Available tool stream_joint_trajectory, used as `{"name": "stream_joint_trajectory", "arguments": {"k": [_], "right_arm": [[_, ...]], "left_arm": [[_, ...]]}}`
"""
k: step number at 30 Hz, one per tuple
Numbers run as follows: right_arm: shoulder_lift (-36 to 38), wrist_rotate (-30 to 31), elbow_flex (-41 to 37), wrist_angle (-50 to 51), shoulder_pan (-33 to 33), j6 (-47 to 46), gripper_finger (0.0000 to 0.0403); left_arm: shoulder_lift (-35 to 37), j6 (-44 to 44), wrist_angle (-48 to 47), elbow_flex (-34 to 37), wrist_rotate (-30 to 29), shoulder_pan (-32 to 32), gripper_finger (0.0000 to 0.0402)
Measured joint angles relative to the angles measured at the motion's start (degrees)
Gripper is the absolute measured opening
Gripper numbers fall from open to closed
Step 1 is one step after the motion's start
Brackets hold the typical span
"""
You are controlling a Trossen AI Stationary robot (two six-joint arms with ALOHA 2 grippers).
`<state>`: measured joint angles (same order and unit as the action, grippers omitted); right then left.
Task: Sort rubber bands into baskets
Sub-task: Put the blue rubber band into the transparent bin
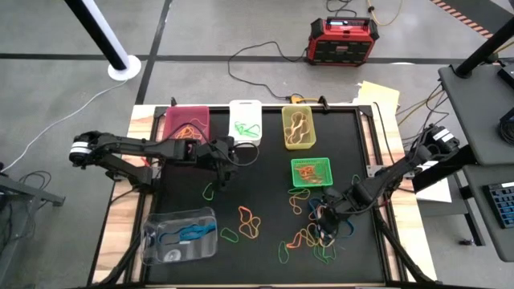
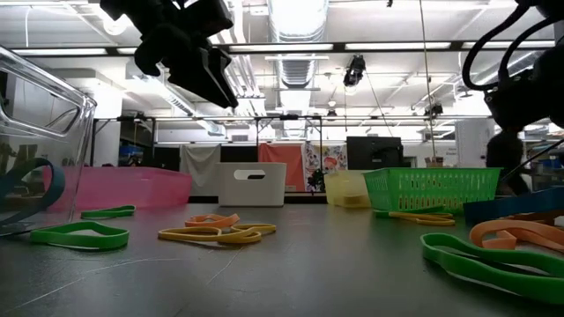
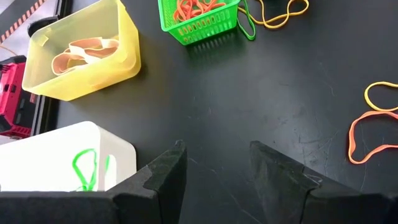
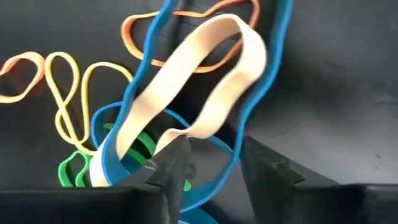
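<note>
High view: left fingers [image 1: 246, 152] wide beside white basket [image 1: 245, 120]; right fingers [image 1: 324, 214] narrow amid rubber bands [image 1: 309, 237].

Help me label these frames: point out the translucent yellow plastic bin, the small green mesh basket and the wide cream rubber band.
Translucent yellow plastic bin [image 3: 124, 59]: left wrist view, side wall.
Small green mesh basket [image 1: 323, 173]: high view, rim.
Wide cream rubber band [image 4: 205, 68]: right wrist view, upper loop.

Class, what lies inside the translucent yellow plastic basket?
Inside the translucent yellow plastic basket, pale cream rubber bands lie tangled on its floor. Anything beneath them is covered, so it cannot be seen.
</note>
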<state>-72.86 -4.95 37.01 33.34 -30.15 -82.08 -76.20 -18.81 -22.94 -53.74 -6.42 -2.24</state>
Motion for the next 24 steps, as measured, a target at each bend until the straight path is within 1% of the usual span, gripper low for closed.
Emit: {"name": "stream_joint_trajectory", "arguments": {"k": [5,9,10,13,17,19,21,24], "right_arm": [[0.0,-2.05,-0.36,-1.06,0.02,2.29,0.0077],[0.0,-2.68,1.05,-0.33,0.02,5.01,0.0026],[0.0,-2.58,1.58,-0.04,0.02,5.41,0.0017],[0.0,-1.92,3.87,2.91,0.02,6.69,0.0011],[0.0,3.3,8.93,10.46,0.02,10.29,0.001],[0.0,7.57,11.78,12.51,0.02,13.97,0.0009],[0.0,12.68,14.45,13.26,0.04,18.33,0.0009],[-0.01,21.03,17.96,13.17,0.45,25.74,0.0009]], "left_arm": [[0.0,0.0,0.0,0.0,0.0,0.0,0.0158],[0.0,0.0,0.25,0.0,0.0,0.0,0.0158],[0.0,0.02,0.39,0.0,0.0,0.0,0.0158],[0.0,0.02,0.54,0.0,0.0,0.0,0.0158],[0.0,0.02,1.62,0.02,0.33,0.0,0.0158],[0.0,0.03,2.5,0.02,2.72,0.0,0.0158],[0.0,-0.1,4.54,0.04,7.19,0.0,0.0158],[-0.36,-0.14,10.46,0.49,15.99,0.01,0.0158]]}}
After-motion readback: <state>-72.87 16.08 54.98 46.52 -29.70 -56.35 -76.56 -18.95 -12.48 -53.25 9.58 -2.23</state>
